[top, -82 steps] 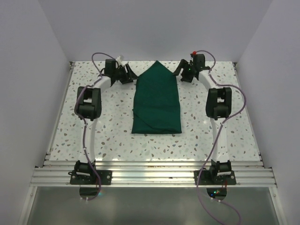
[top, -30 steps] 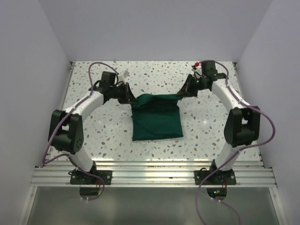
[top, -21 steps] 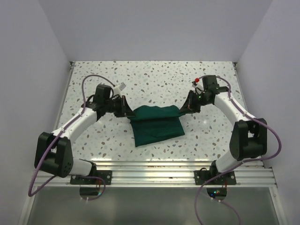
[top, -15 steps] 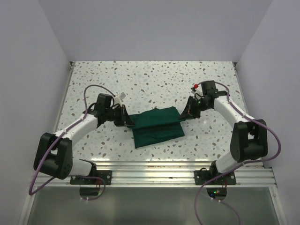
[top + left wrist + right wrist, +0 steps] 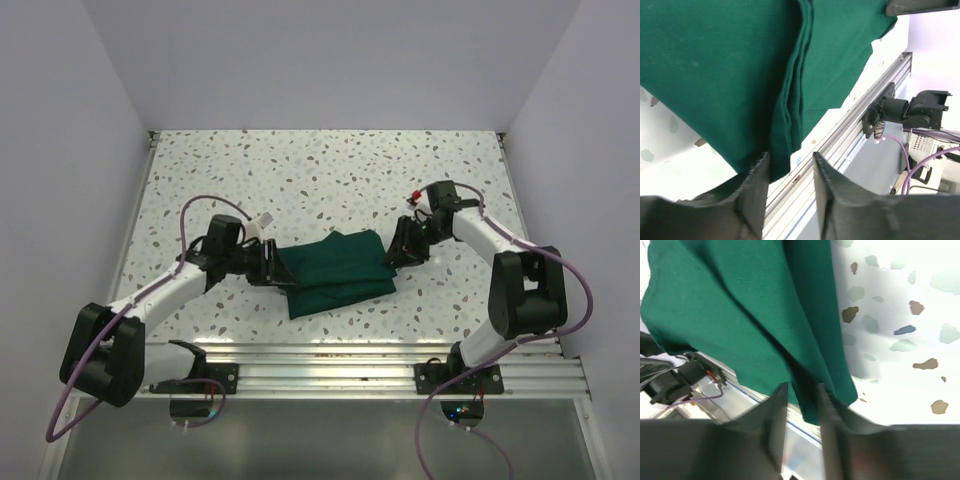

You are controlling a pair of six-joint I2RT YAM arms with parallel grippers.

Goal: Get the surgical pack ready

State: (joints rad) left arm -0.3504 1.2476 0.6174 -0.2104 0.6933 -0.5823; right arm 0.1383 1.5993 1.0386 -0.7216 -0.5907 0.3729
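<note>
Surgical pack: dark green cloth drape, folded into a compact, roughly rectangular bundle of several layers.
Pack position: flat on the table, in the near half, midway between the two arms; its long side runs left to right, slightly skewed.
Pack layering: an upper fold lies over a lower one, the lower layer projecting toward the near edge; stacked fold edges show as a ridge in the left wrist view.
Pack contents: only cloth is visible; whatever the folds cover cannot be told.
Left gripper: at the left edge of the bundle, low over the table.
Left gripper jaws: parted, with a clear gap between the fingers; a corner of the cloth overlaps the tip of one finger, and nothing is clamped.
Right gripper: at the right edge of the bundle, low over the table.
Right gripper jaws: parted by a narrow gap; the fingers stand either side of the cloth's lower edge, with light showing between them, so the cloth is not pinched.
Left arm: bent, elbow out to the left of its base, forearm running toward the bundle from the left.
Right arm: elbow raised near the right side, forearm angled inward to the bundle.
Table surface: white with grey and brown speckles.
Rail: aluminium profile along the near table edge, carrying both arm bases.
Cabling: a purple cable loops along each arm.
</note>
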